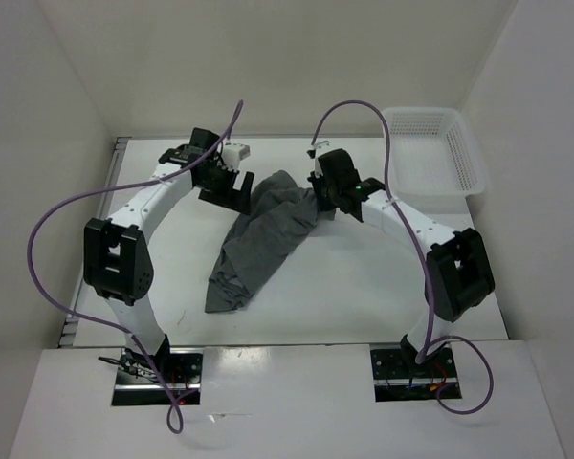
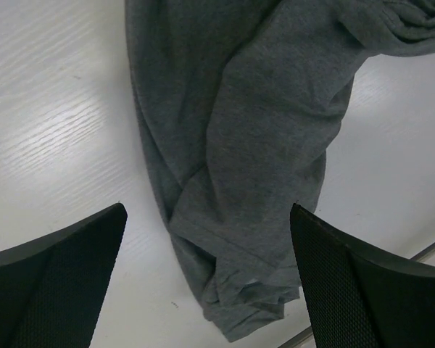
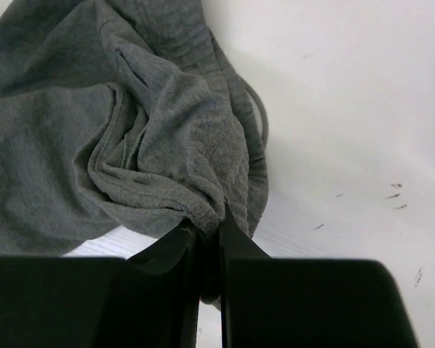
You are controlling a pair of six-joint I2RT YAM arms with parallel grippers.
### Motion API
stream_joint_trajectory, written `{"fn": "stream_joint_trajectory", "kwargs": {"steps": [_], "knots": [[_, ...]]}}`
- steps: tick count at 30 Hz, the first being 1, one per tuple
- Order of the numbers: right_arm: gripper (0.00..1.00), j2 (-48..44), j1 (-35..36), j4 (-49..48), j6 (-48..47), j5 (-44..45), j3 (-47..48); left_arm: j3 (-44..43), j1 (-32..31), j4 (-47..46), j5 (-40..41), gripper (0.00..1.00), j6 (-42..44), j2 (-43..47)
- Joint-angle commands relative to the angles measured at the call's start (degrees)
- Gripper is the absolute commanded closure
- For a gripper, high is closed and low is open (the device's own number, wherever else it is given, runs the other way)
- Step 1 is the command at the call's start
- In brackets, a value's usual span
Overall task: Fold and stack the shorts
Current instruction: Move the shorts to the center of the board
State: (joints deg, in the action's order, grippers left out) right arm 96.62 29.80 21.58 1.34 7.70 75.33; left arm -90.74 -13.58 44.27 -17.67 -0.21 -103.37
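**Right claw (image 3: 206, 230) grips the shorts (image 1: 263, 239); left claw (image 2: 206, 212) stands wide open above them**

Nearest the arm bases, well behind both claws, the loose end of the grey shorts lies crumpled on the white table (image 1: 364, 287). From there the fabric runs in a long diagonal band, away from the bases and up to the right claw.

The right claw's fingers (image 3: 175, 250) are closed almost together, with a bunched fold of the shorts pinched between their tips. In the right wrist view the cloth fans out ahead of and to the left of this claw in thick ridges. A thin cord-like loop (image 3: 264, 123) curls off the fabric just ahead of the claw on its right; whether it is the drawstring I cannot tell. Bare table lies further to the right.

The left claw is spread wide and holds nothing. In the left wrist view its two dark fingers (image 2: 65, 279) frame a rumpled, hemmed end of the shorts, which lies between and below them. The rest of the cloth stretches ahead of the claw. Seen from above, this claw sits just left of the band's far end, near the right claw.

Farthest away, beyond and to the right of the right claw and well apart from it, a white mesh basket (image 1: 475, 170) sits at the table's far right corner.
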Motion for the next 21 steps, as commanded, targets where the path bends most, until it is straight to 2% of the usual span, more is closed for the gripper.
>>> {"fn": "stream_joint_trajectory", "kwargs": {"steps": [1, 2, 4, 7, 11, 15, 19, 21], "knots": [[1.0, -3.9, -1.8, -5.8, -1.3, 1.5, -2.7, 1.3, -3.3, -0.9, -1.2, 0.0, 0.2, -0.9], [1.0, -4.4, -2.6, -5.8, -0.7, 1.5, -3.5, 2.2, -3.8, -1.5, 2.3, 0.0, 0.2, -1.0], [1.0, -5.0, -3.2, -5.2, -0.7, 0.4, -4.9, 4.9, -2.9, -2.0, 3.5, 0.02, 0.2, -1.0], [1.0, -5.7, -3.8, -5.2, -0.7, -0.2, -6.2, 5.7, -1.8, -2.0, -1.6, 0.05, 0.2, -2.2], [1.0, -6.3, -4.3, -5.2, -1.3, -2.3, -6.9, 6.3, -1.8, -1.5, -3.7, 0.09, 0.2, -5.4], [1.0, -6.8, -4.3, -5.2, -1.3, -2.9, -6.9, 8.4, -1.1, -4.3, 1.7, 0.12, 0.2, -6.7], [1.0, -6.8, -4.8, -5.2, -1.3, -3.5, -7.4, 10.7, 0.4, -3.5, -2.2, 0.22, 0.2, -6.7], [1.0, -6.8, -4.8, -5.2, -1.3, -3.5, -7.4, 10.7, -0.1, -2.8, -2.9, 0.31, 0.2, -6.7]]}}
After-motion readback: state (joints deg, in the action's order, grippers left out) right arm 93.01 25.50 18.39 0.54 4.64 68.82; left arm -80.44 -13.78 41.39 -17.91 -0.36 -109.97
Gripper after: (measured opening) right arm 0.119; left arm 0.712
